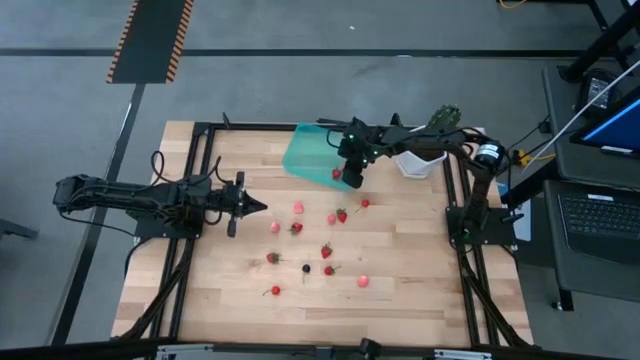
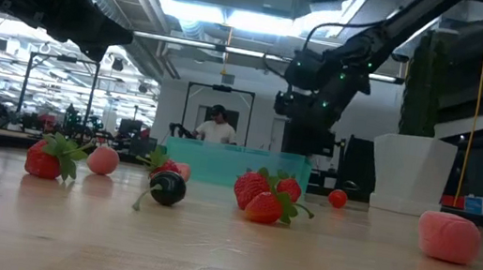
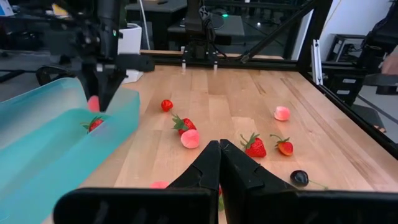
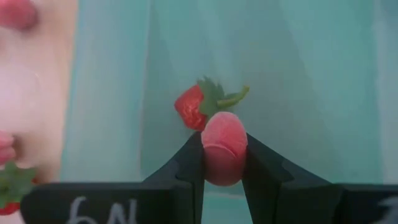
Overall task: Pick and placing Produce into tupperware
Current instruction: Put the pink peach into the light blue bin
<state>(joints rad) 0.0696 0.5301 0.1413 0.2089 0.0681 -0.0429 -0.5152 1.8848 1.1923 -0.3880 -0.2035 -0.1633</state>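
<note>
I have the right tool (image 4: 224, 158) poised over the near edge of the teal tupperware (image 1: 305, 152), its fingers (image 4: 186, 165) partly closed on a pale pink berry (image 4: 224, 146). Through the right wrist camera the berry sits pinched between the two dark fingers, with the tupperware floor filling the view beneath it. One red strawberry with a green top (image 4: 198, 104) already lies inside the tupperware, just beyond the held berry; from the left wrist camera I see it behind the translucent wall (image 3: 93, 124).

My left tool (image 1: 252, 207) waits over the left part of the table (image 1: 420, 300), fingers (image 3: 205, 171) pressed fully together and holding nothing, pointing toward the scattered berries.

The rest of the Produce is spread across the middle of the table, well apart from the tupperware: red strawberries (image 1: 341, 215), a few pale pink pieces (image 1: 363, 281), and one dark blackish berry (image 1: 306, 268). From the low camera the dark berry (image 2: 167, 188) lies in front of the strawberries.

A white pot holding a green plant (image 1: 420, 160) stands just beside the tupperware, at the far right of the table.
</note>
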